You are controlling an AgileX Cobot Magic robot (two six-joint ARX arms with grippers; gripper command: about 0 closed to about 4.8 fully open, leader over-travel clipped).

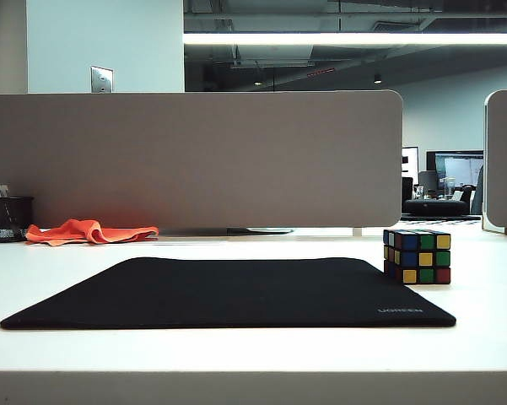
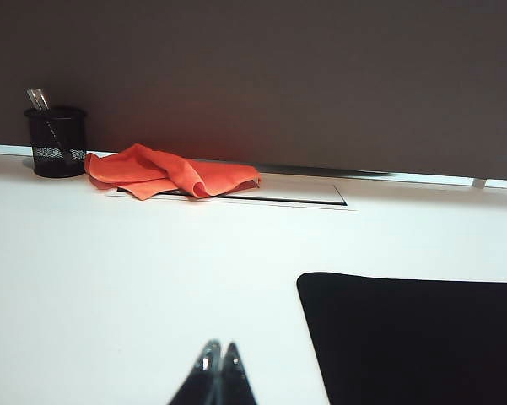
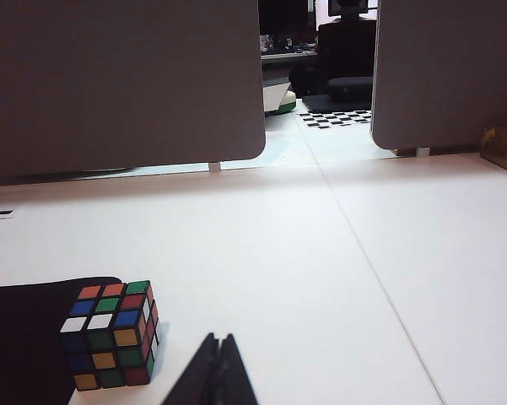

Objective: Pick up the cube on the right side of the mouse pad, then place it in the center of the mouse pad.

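The cube [image 1: 418, 256], black-edged with mixed colour stickers, rests at the right edge of the black mouse pad [image 1: 228, 291], just off it on the white table. In the right wrist view the cube [image 3: 111, 335] stands beside my right gripper [image 3: 219, 342], which is shut and empty, a short way off over the white table. My left gripper [image 2: 219, 348] is shut and empty too, hovering over bare table beside the mouse pad's [image 2: 422, 337] left corner. Neither arm shows in the exterior view.
An orange cloth [image 1: 88, 231] and a black mesh pen cup [image 1: 10, 218] sit at the back left against the grey divider panel [image 1: 194, 160]. A second panel [image 1: 504, 160] stands at the right. A seam [image 3: 380, 278] runs across the white table.
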